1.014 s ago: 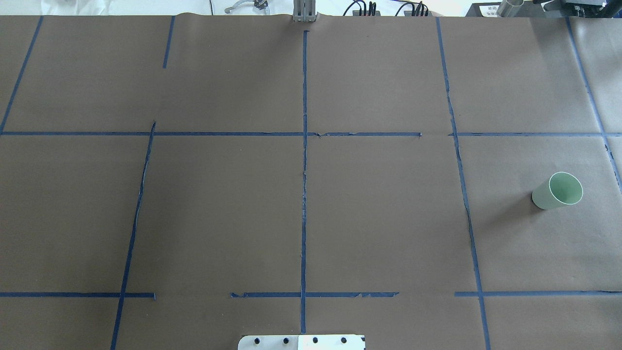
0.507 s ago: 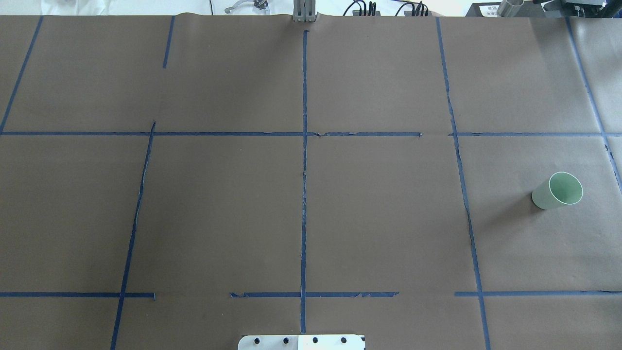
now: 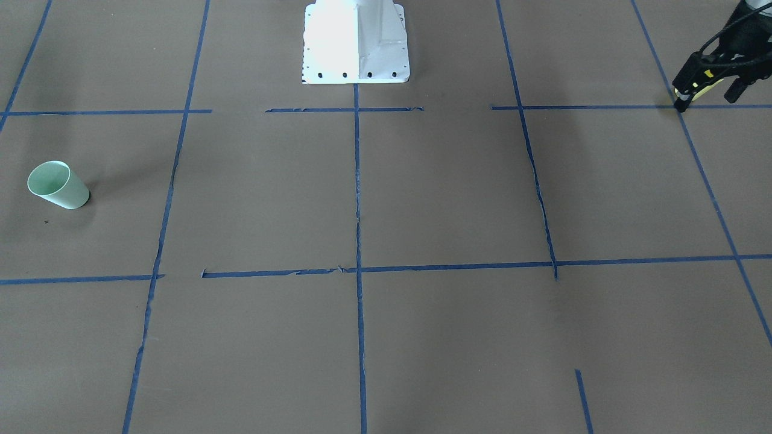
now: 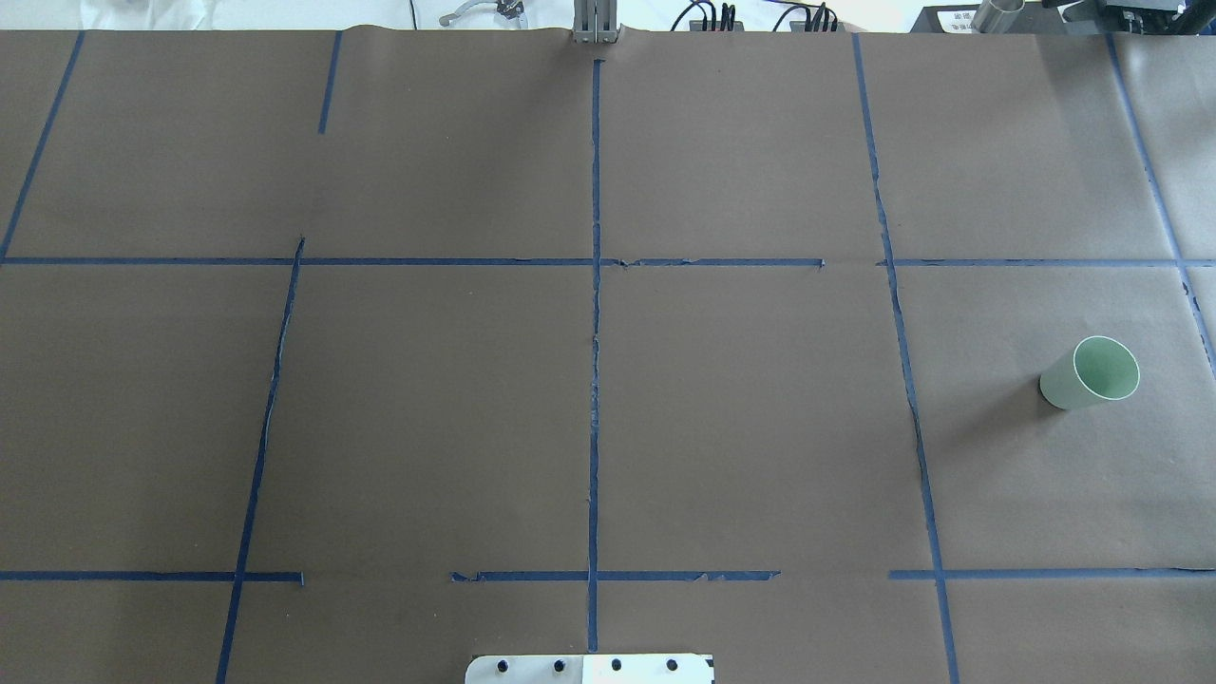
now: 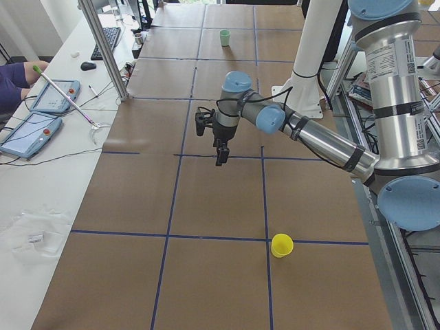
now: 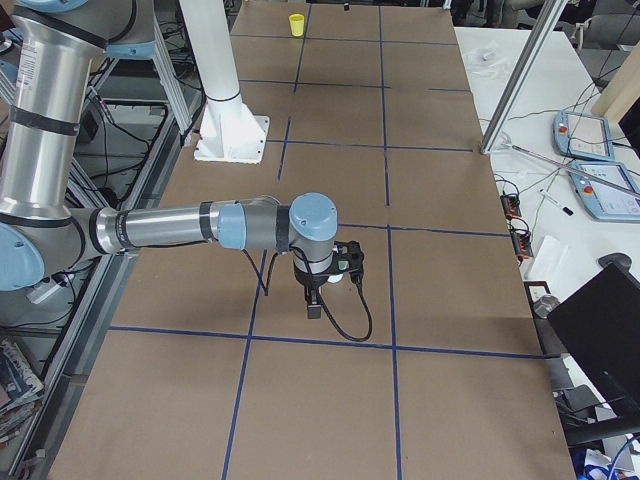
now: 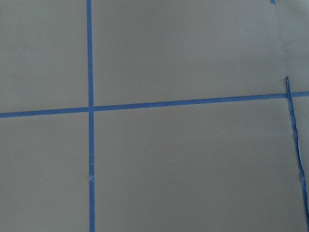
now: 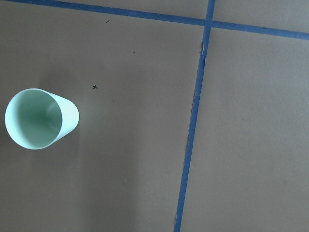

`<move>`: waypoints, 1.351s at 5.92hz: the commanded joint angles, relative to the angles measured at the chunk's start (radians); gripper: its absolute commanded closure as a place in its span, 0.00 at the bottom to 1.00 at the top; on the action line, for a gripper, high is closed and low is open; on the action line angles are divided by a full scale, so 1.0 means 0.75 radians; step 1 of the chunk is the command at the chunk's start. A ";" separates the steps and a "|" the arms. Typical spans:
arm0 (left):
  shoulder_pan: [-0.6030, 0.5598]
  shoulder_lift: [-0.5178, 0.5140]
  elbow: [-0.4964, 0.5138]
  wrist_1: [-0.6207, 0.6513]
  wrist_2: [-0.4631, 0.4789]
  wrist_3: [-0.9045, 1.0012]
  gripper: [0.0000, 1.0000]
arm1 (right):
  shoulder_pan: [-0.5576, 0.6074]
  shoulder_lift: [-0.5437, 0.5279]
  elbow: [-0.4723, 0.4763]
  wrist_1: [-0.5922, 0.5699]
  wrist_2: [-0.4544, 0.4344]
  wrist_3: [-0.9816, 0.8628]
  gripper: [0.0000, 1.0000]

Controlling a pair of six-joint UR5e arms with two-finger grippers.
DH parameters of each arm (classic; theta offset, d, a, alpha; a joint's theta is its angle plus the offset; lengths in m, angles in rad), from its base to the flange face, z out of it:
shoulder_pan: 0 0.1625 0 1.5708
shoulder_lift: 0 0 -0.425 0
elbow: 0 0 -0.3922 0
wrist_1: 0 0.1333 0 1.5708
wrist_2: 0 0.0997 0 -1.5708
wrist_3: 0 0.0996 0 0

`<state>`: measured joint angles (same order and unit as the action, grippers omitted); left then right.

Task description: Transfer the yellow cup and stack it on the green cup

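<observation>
The yellow cup point(image 5: 282, 245) stands upright on the brown table, near the robot's left end; it also shows far off in the exterior right view point(image 6: 296, 25). It is out of the overhead view. The green cup point(image 4: 1090, 373) stands upright at the right end, and shows in the front view point(image 3: 57, 185) and right wrist view point(image 8: 41, 118). My left gripper point(image 3: 707, 99) hangs open and empty above the table, well away from the yellow cup point(image 5: 220, 148). My right gripper point(image 6: 318, 300) hovers over the green cup's area; it is open.
The brown paper table point(image 4: 741, 427) carries a grid of blue tape lines. The robot's white base point(image 3: 356, 42) stands at the near middle edge. Tablets, cables and a metal post point(image 5: 103, 48) line the operators' side.
</observation>
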<state>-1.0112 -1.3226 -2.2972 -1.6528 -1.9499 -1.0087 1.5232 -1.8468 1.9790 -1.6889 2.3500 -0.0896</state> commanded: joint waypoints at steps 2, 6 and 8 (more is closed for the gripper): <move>0.606 0.227 -0.066 0.031 0.675 -0.859 0.00 | 0.000 0.000 0.000 0.000 0.000 -0.001 0.00; 1.127 0.050 -0.050 1.054 0.808 -2.150 0.01 | 0.000 0.000 0.000 0.002 -0.002 -0.009 0.00; 1.127 0.027 0.060 1.105 0.718 -2.582 0.00 | 0.000 0.000 0.004 0.002 0.000 -0.009 0.00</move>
<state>-0.1689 -1.2926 -2.2992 -0.8461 -1.3949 -2.7950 1.5232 -1.8469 1.9798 -1.6875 2.3490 -0.0966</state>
